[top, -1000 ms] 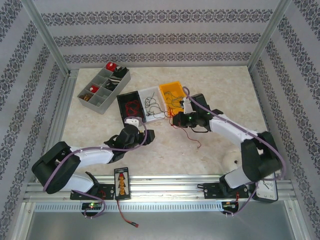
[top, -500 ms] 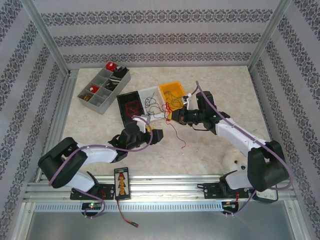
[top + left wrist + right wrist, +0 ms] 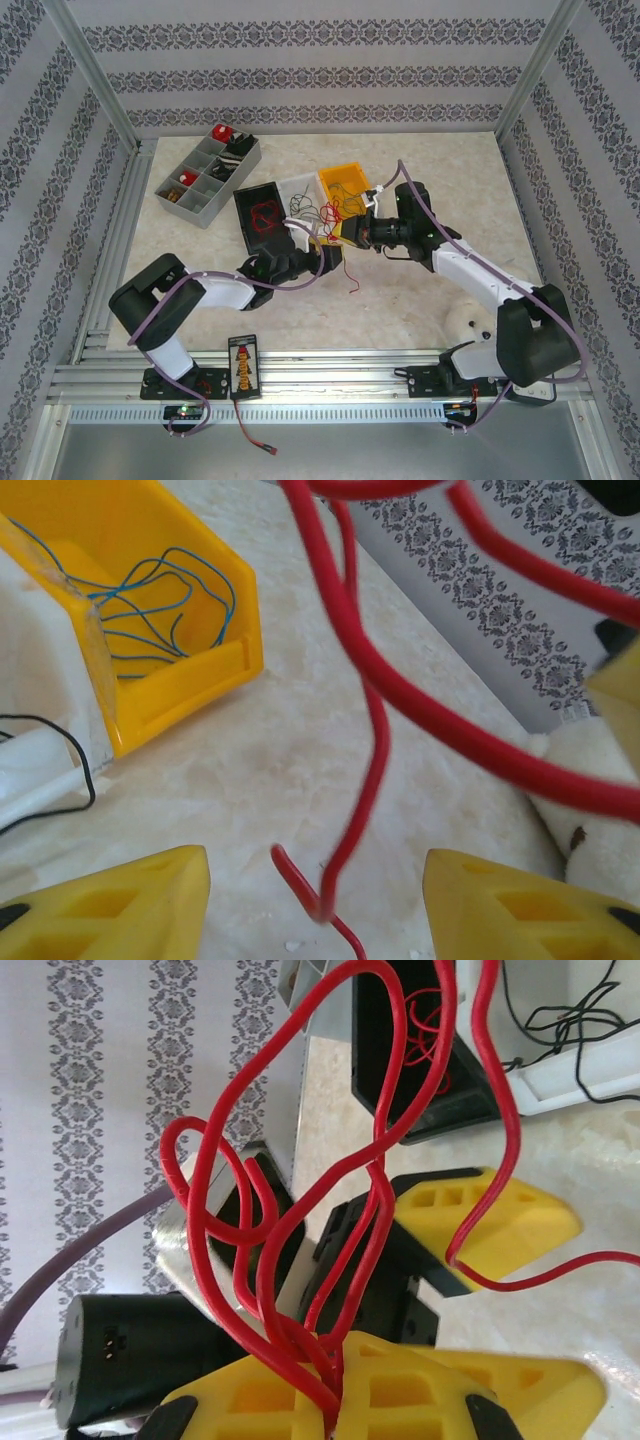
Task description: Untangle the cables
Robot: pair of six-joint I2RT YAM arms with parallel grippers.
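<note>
Three small bins stood side by side on the worktop point(image 3: 430, 180): one black bin point(image 3: 248, 228), one white bin point(image 3: 296, 184) and one yellow bin point(image 3: 190, 680). A single grey tray point(image 3: 205, 207) with compartments sat apart to their left. Two arms reached in toward the bins.

The right gripper point(image 3: 335, 1390) was closed on a bunch of red cables point(image 3: 338, 610), lifted clear of the worktop just in front of the white and yellow bins. Several loops rose from the pinch and at least one loose end hung down. The left gripper point(image 3: 315, 875) stood partly open just beside it, with one hanging red strand between its fingertips and neither fingertip touching it.

A second before, the left gripper had been well back, in front of the black bin; it had since swung right to meet the bunch. The right gripper had risen and drawn back a little, so the trailing strand that had lain out across the worktop now dangled closer in.

The left wrist view made out blue cables point(image 3: 170, 590) in the yellow bin. The right wrist view showed the pinch itself and more red strands in the black bin. From above, black cables point(image 3: 305, 208) lay in the white bin
</note>
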